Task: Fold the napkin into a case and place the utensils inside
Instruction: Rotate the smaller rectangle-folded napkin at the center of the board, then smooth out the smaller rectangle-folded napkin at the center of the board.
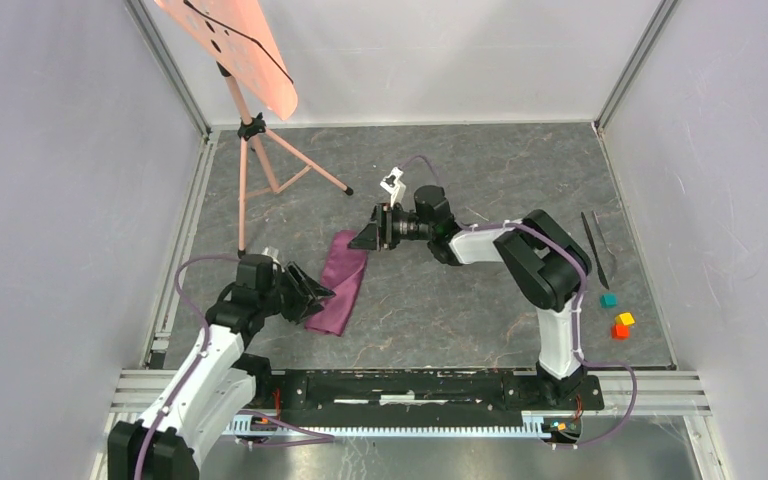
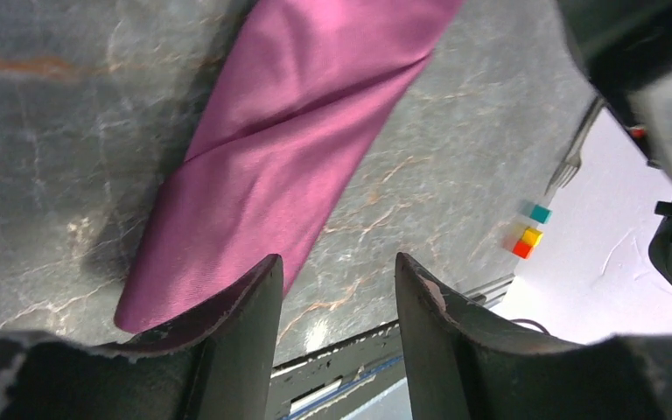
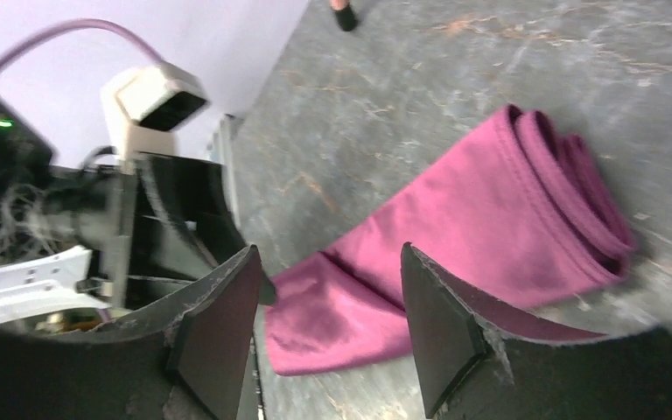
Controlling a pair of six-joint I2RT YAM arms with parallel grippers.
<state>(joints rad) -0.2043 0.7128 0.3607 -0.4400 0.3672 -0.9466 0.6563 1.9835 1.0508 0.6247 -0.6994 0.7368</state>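
napkin (image 1: 338, 283) folded into a narrow strip, left-centre of surface (image 1: 460, 320) | left fingers (image 2: 241, 332) parted, empty, at its near end | right fingers (image 3: 219, 332) parted, empty, at its far end | I read both as squaring the case | utensils (image 1: 594, 248) by right edge, not yet in

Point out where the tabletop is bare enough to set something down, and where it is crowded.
Bare: the near-centre stretch between the napkin and the right arm, and the far right patch behind that arm. Crowded: the left fingers and right fingers stand beside the napkin; the utensils and cubes line the right edge; the stand takes the far left.
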